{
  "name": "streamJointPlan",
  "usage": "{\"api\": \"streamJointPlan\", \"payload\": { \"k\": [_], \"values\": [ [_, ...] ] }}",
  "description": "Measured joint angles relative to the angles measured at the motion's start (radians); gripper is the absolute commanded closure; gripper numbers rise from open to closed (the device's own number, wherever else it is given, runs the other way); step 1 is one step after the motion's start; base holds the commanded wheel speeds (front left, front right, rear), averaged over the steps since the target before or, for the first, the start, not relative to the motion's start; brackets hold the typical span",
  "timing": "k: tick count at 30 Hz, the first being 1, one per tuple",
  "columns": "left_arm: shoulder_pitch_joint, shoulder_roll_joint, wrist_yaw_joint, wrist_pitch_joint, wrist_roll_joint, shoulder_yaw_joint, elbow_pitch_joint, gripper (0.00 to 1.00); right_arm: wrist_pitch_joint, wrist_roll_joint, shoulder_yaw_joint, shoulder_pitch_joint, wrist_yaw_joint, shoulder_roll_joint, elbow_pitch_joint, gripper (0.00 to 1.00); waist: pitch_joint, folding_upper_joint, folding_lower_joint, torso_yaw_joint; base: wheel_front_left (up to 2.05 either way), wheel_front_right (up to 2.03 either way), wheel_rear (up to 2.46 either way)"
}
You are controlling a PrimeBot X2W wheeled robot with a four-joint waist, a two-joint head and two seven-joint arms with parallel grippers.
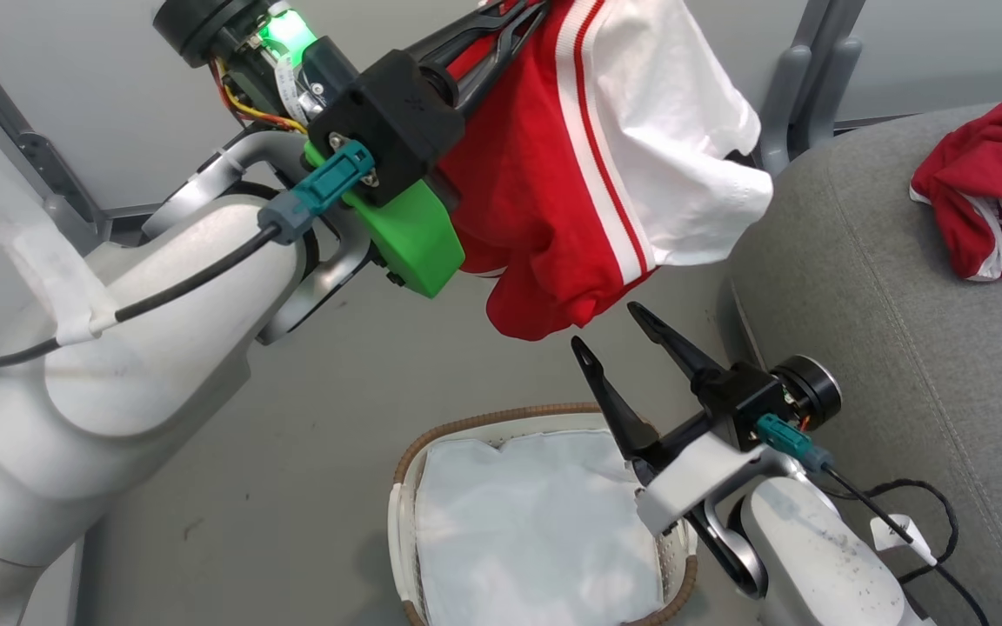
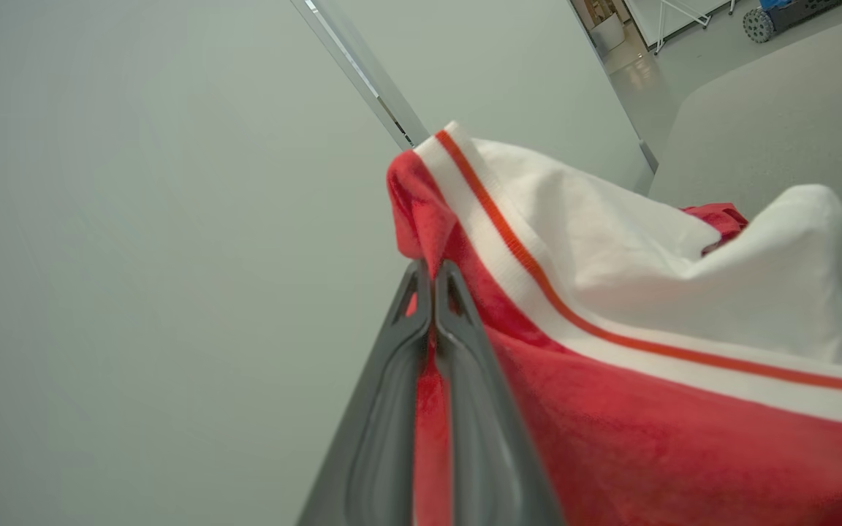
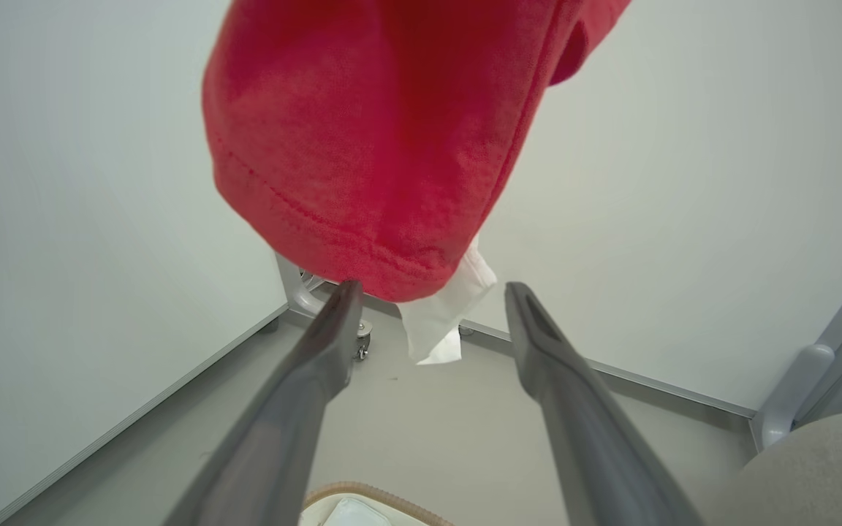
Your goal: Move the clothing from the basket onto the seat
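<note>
Left gripper [image 2: 432,269] clenched on red-white garment [image 1: 544,200], hanging in the air. Right gripper [image 1: 610,329] spread, empty, just below it.

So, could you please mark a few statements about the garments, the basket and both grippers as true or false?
The left gripper is shut on a red and white garment. True.
The right gripper grips cloth. False: it is open and holds nothing, below the hanging garment.
A crumpled red garment lies on the seat. True.
The basket is full of red clothing. False: the white liner lies bare in the part in view.
</note>
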Motion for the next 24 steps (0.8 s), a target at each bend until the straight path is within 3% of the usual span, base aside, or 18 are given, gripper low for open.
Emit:
{"api": "streamJointPlan", "payload": {
  "k": [9, 17, 18, 19, 21, 24],
  "values": [
    [-0.004, -0.01, -0.001, -0.007, -0.001, -0.014, -0.023, 1.0, 0.0, 0.067, 0.049, -0.112, 0.0, -0.001, 0.095, 0.0, -0.01, 0.0, 0.0, 0.024, 0.0, 0.0, 0.0],
    [0.007, -0.016, -0.005, -0.015, -0.02, -0.022, -0.026, 1.0, 0.0, 0.113, 0.212, -0.214, 0.0, 0.0, 0.131, 0.0, -0.018, 0.0, 0.0, 0.037, 0.0, 0.0, 0.0],
    [0.013, -0.014, -0.004, -0.014, -0.024, -0.022, -0.019, 1.0, 0.0, 0.113, 0.216, -0.219, 0.0, 0.0, 0.128, 0.2, -0.019, 0.0, 0.0, 0.038, 0.0, 0.0, 0.0],
    [0.019, -0.011, -0.003, -0.013, -0.029, -0.022, -0.014, 1.0, 0.0, 0.113, 0.217, -0.221, 0.0, 0.0, 0.124, 0.59, -0.019, 0.0, 0.0, 0.038, 0.0, 0.0, 0.0],
    [0.034, -0.002, 0.002, -0.013, -0.042, -0.02, 0.004, 1.0, 0.0, 0.112, 0.22, -0.222, 0.0, -0.002, 0.109, 1.0, -0.017, 0.0, 0.0, 0.038, 0.0, 0.0, 0.0],
    [0.051, 0.011, 0.007, -0.014, -0.058, -0.012, 0.035, 1.0, 0.0, 0.105, 0.229, -0.221, 0.0, 0.0, 0.084, 1.0, -0.01, 0.0, 0.0, 0.037, 0.0, 0.0, 0.0]
  ]
}}
